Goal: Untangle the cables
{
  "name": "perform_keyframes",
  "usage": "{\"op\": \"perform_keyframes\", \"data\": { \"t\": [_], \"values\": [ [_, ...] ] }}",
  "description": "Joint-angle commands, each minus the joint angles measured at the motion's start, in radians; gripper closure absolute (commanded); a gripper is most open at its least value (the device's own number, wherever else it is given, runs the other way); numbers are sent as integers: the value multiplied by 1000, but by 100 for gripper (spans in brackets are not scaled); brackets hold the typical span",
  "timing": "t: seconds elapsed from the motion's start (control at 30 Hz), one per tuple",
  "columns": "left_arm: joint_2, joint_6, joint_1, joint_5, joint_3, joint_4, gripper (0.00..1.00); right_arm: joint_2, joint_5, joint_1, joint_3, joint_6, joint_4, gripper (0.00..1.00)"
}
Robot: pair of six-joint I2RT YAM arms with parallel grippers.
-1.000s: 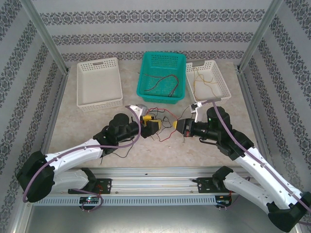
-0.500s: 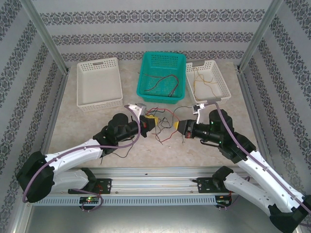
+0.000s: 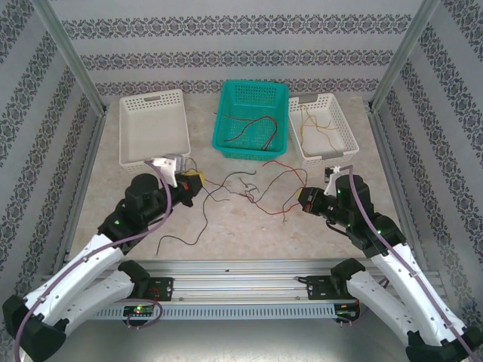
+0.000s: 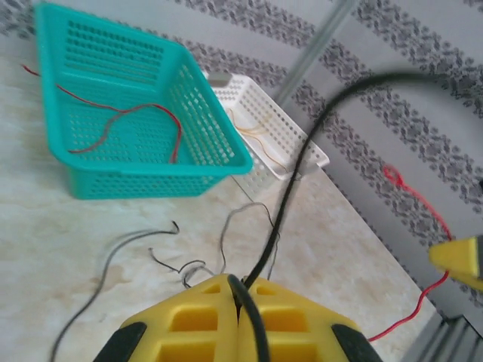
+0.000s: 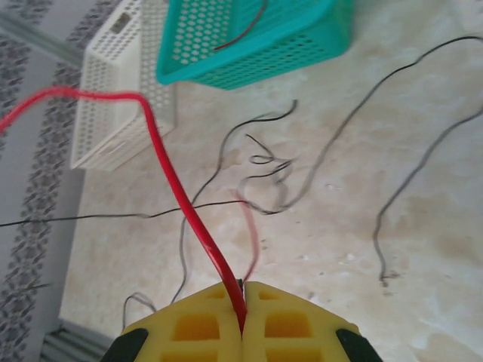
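Currently in hand: we are stretching the tangle from both sides, and the cables (image 3: 245,187) are bunching mid-bench between the two arms.
Left jaws: together, clamping a black cable (image 4: 283,204) that is rising away from the tips in the left wrist view.
Right jaws: together, clamping a red cable (image 5: 177,188) that is arching up and off to the left in the right wrist view.
Where the cables are lying: the knot is sitting on the bench (image 3: 226,234) just in front of the teal basket (image 3: 226,147). A loose black strand (image 3: 185,240) is trailing near the left arm (image 3: 98,249).
Progress, as we are judging it: red strands are lying in the teal basket and tan ones in the right white basket (image 3: 349,143). The left white basket (image 3: 155,162) is standing beside them, so the sorting is looking partly done.
Next move: we are expecting to widen the pull gently while watching whether the red cable slips clear of the black loops. If the knot is tightening instead, one side is going to need a fresh grip closer to the crossing.
Surface: the bench is showing a pale marbled finish, flat and smooth.
Room: grey patterned wallpaper (image 3: 241,60) is lining the walls, and metal posts (image 3: 68,53) are framing the corners. A rail (image 3: 241,271) is carrying the arm bases at the near edge.
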Motion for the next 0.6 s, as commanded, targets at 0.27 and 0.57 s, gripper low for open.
{"op": "perform_keyframes", "data": {
  "t": [0.27, 0.57],
  "values": [
    [42, 150, 78, -101, 509, -427, 100, -10, -71, -124, -58, -57, -18, 100],
    [151, 237, 78, -129, 804, -525, 100, -12, -77, -150, -131, -54, 20, 100]
  ]
}}
